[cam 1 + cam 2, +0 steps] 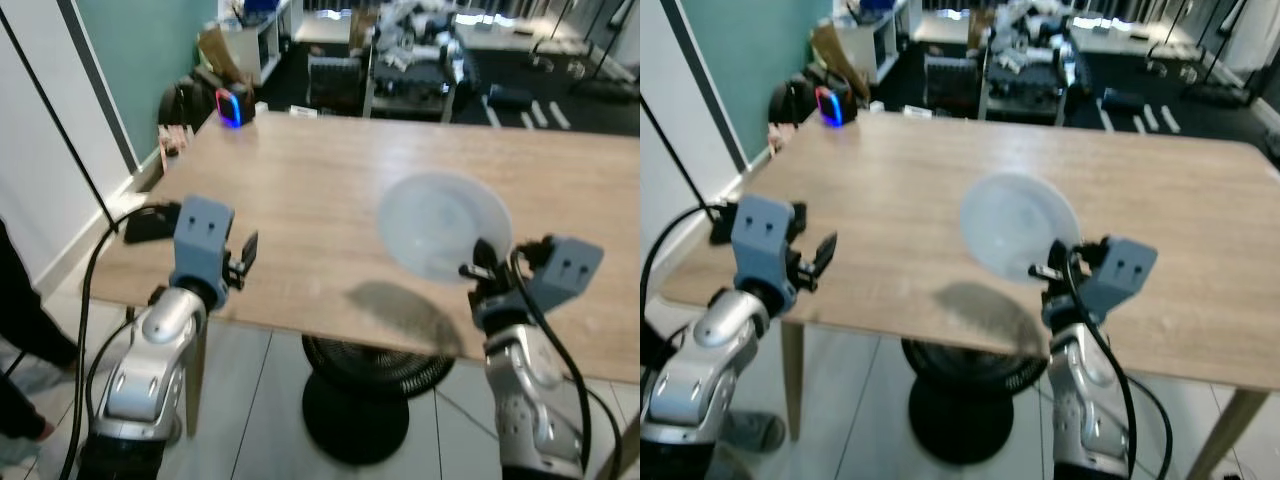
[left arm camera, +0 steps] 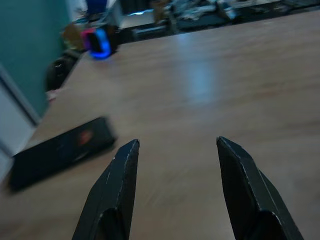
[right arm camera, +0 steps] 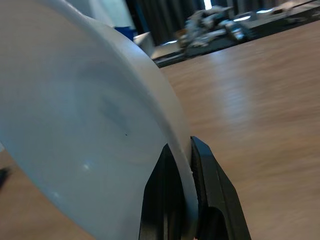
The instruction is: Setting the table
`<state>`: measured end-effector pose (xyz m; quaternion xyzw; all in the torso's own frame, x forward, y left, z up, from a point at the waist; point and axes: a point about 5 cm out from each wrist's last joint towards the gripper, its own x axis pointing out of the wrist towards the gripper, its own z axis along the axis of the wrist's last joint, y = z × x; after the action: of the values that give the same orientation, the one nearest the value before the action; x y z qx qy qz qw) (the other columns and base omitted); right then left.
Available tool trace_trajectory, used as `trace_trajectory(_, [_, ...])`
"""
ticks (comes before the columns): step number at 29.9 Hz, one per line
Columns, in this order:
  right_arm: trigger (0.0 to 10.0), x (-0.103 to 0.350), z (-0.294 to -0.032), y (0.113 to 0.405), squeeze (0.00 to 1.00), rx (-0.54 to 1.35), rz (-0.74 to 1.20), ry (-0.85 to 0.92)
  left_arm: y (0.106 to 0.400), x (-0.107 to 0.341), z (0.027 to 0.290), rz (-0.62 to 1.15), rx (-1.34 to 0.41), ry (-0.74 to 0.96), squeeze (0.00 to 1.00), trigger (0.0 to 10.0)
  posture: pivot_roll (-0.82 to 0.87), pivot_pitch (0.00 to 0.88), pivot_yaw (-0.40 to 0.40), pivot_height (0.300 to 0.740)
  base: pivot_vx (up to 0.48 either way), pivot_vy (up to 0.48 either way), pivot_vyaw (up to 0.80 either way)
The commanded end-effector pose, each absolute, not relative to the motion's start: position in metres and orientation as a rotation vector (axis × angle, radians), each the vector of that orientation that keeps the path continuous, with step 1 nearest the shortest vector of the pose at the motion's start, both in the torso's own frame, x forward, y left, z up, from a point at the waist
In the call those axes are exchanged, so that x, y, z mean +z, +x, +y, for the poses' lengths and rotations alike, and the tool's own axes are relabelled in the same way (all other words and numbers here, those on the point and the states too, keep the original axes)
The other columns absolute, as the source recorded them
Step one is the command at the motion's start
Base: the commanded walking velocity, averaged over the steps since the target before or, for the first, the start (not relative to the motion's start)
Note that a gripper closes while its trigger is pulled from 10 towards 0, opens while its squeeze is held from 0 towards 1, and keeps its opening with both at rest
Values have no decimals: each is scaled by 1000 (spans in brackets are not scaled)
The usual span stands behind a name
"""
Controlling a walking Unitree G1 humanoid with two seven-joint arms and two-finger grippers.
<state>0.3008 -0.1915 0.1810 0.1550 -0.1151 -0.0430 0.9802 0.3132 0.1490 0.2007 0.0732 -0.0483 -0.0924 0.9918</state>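
While the head views give the overall layout, the wrist views settle the grip details. Right gripper (image 1: 478,262) has a white plate (image 1: 443,225) pinched by its near rim; plate is up off the wooden table (image 1: 320,170), tilted, with its shadow on the wood below and to the left of it. Right wrist view shows what the head views can't: both black fingers (image 3: 210,190) closed tight on the plate edge, one on each face, rim running between them.

Left gripper (image 1: 245,258) sits over the table's near-left edge, holding nothing. Left wrist view shows its fingers (image 2: 117,190) spread wide with bare wood between them, tips not touching anything I can see. Same view picks up a flat black device (image 2: 60,150) lying on the table just ahead and to one side; in the head view it's mostly hidden behind the left wrist housing.

Small speaker with a blue-and-red glow (image 1: 231,106) sits at the far-left corner of the table. Background is blurred clutter, can't tell what.
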Motion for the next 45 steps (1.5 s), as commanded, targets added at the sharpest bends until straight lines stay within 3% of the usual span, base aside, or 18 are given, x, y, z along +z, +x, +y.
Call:
trace_trajectory(1, [10000,182,-192,300,0,-89,-239,309,313,196,150,-81,-182,145,0,10000,-12,0,96,740,-341,0,0])
trace_trajectory(15, [10000,180,-191,300,0,-82,-230,302,313,196,148,-84,-188,146,0,10000,-14,0,95,740,-324,0,0])
trace_trajectory(22, [10000,179,-189,300,0,-72,-225,293,314,196,148,-87,-190,145,0,10000,-15,0,94,740,0,0,0])
trace_trajectory(45, [10000,175,-187,301,0,-54,-210,280,314,190,145,-71,-209,150,0,10000,-19,0,94,740,0,0,-783])
